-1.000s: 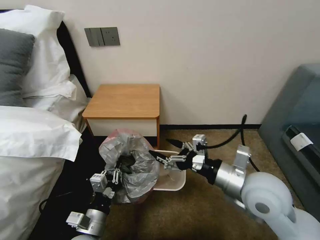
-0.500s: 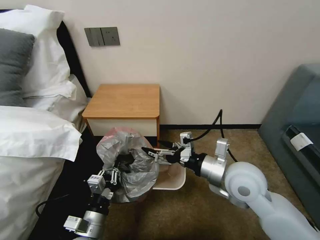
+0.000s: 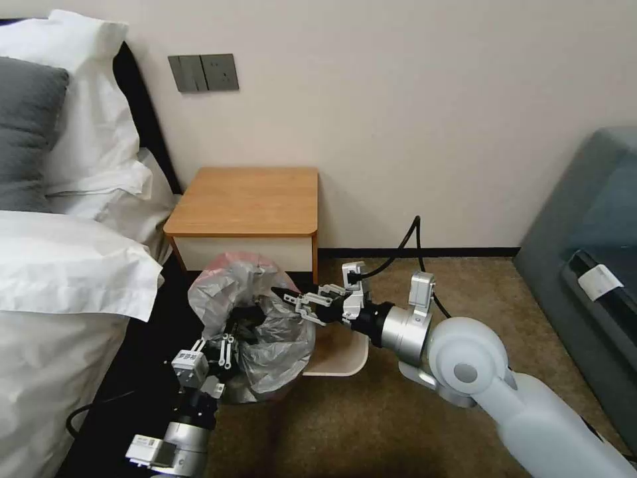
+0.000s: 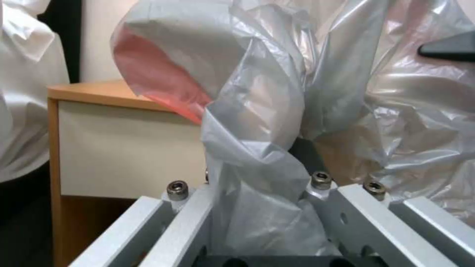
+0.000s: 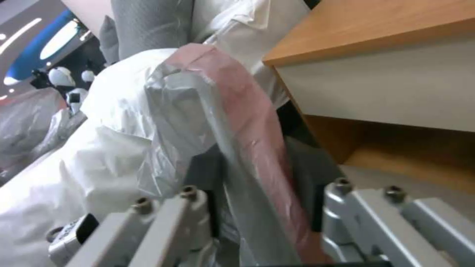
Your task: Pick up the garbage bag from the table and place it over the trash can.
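Head view: the garbage bag hangs bunched and puffed open in front of the nightstand, over the left part of the trash can, whose cream rim and inside show to the bag's right. The wooden tabletop behind it is bare. The left claw reaches up from below into the bag's near side, pinching a fold of plastic. The right claw comes in from the right at the bag's upper right edge, its dark fingers slightly spread with plastic between them. Small labels on the left arm's wrist carry print too small to read.

Left wrist view: the left claw is pressed together on a twisted grey fold of the garbage bag; the bag's pinkish-red edge sits against the nightstand's white drawer front.

Right wrist view: the bag's pinkish-red band runs between the right claw's fingers, which stand on either side of it; whether they are pinching it I cannot tell
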Robot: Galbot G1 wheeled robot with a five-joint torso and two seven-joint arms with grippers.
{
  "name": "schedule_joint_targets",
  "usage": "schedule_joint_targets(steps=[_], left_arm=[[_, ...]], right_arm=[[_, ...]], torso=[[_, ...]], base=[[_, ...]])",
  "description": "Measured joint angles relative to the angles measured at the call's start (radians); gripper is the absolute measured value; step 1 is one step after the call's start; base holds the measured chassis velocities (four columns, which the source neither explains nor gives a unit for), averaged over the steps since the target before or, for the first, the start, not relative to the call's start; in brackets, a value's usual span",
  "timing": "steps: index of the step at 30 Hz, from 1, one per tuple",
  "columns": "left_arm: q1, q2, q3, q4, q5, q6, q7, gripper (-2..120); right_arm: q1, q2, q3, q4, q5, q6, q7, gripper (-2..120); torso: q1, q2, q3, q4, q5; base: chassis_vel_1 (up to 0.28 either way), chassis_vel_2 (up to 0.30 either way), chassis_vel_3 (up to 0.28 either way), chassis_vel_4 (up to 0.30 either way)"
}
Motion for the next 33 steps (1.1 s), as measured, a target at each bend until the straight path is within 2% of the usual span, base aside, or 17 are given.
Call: schedule_joint_targets(steps=[1, 3, 5, 8, 23, 33], left_arm=[[0.0, 0.0, 0.0, 0.0, 0.0, 0.0, 0.0, 11], [0.0, 0.0, -0.001, 0.0, 0.001, 0.0, 0.0, 11], [0.0, 0.0, -0.001, 0.0, 0.001, 0.0, 0.0, 11], [-0.002, 0.001, -0.001, 0.0, -0.001, 0.001, 0.0, 11], [-0.011, 0.004, 0.008, 0.011, -0.072, 0.038, 0.0, 11], [-0.013, 0.004, 0.01, 0.007, -0.12, 0.065, 0.02, 11]], right_arm=[[0.0, 0.0, 0.0, 0.0, 0.0, 0.0, 0.0, 32], [0.002, 0.003, -0.004, 0.0, -0.005, 0.001, 0.002, 22], [0.002, 0.004, -0.005, 0.0, -0.005, 0.001, 0.002, 19], [0.001, 0.008, -0.006, 0.0, -0.011, 0.004, 0.003, 0], [-0.038, -0.022, 0.103, 0.029, 0.007, 0.005, 0.046, 0], [-0.07, -0.086, 0.225, 0.047, 0.111, -0.053, 0.091, 0]], torso=[[0.0, 0.0, 0.0, 0.0, 0.0], [0.0, 0.0, 0.0, 0.0, 0.0], [0.0, 0.0, 0.0, 0.0, 0.0], [0.0, 0.0, 0.0, 0.0, 0.0], [0.0, 0.0, 0.0, 0.0, 0.0001], [0.0, 0.0, 0.0, -0.0002, 0.0002]], base=[[0.0, 0.0, 0.0, 0.0], [0.0, 0.0, 0.0, 0.0], [0.0, 0.0, 0.0, 0.0], [0.0, 0.0, 0.0, 0.0], [0.0, 0.0, 0.0, 0.0], [0.0, 0.0, 0.0, 0.0]])
